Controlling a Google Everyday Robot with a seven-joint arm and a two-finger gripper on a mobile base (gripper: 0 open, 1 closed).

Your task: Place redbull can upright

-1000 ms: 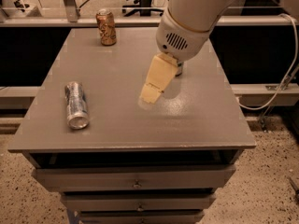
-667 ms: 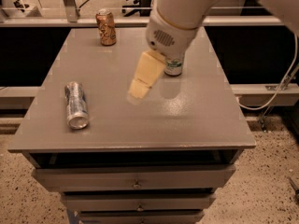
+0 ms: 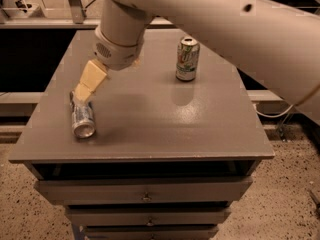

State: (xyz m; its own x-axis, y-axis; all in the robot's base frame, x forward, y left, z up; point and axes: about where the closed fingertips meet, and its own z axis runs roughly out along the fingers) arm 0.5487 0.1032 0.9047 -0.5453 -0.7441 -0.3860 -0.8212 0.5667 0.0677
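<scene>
Redbull can lay on its side near the left edge of the grey table, toward the front. Its length ran roughly from back to front, and one round silver end faced the front edge.

The gripper, cream in colour, pointed down and to the left, and its tip was at the far end of this can. I could not tell whether it touched the can. It also could not be told whether the gripper was apart, together or clamped on anything, because it showed only as one solid shape from this side.

The white arm came in from the upper right and crossed the top of the view, with its round wrist above the back left part of the table.

A green-and-white can stood upright on the back right part of the table, well apart from the lying can. Under the table top there were drawers with small knobs, and the floor was speckled.
</scene>
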